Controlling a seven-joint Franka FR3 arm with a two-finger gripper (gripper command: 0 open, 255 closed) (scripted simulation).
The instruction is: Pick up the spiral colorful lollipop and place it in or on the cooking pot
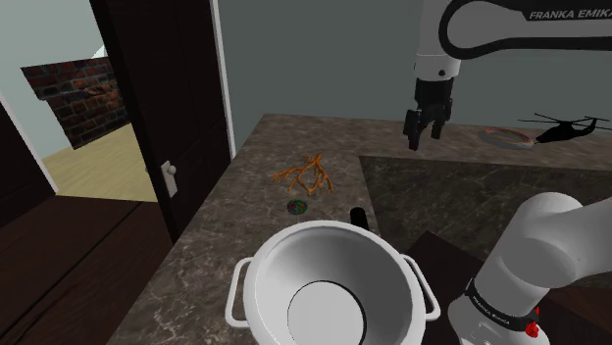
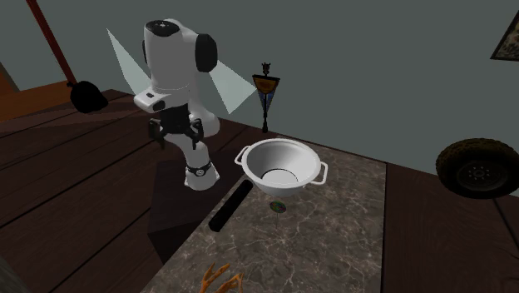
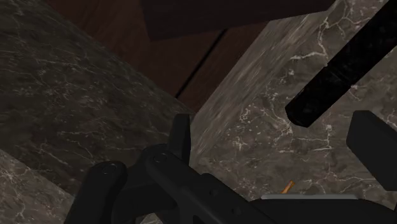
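Gripper (image 1: 424, 139): all-black, two fingers parted, nothing between them, hanging above the bench (image 1: 257, 147), well apart from the task items. Arm lettering (image 1: 572, 14): "FRANKA EMIKA", pale capitals. Shoulder view, left to right: brick fireplace (image 1: 74, 93); dark door (image 1: 186, 88); orange branching piece (image 1: 306, 176), lying on the bench; lollipop (image 1: 296, 207), a small round disc, green and red, flat on the bench between the orange piece and the pot, near its rim; cooking pot (image 1: 284, 257), white, two loop handles, interior showing only white wall and a flat round base; black cylinder (image 1: 359, 215), just beside the pot's far rim; black helicopter model (image 1: 567, 129).
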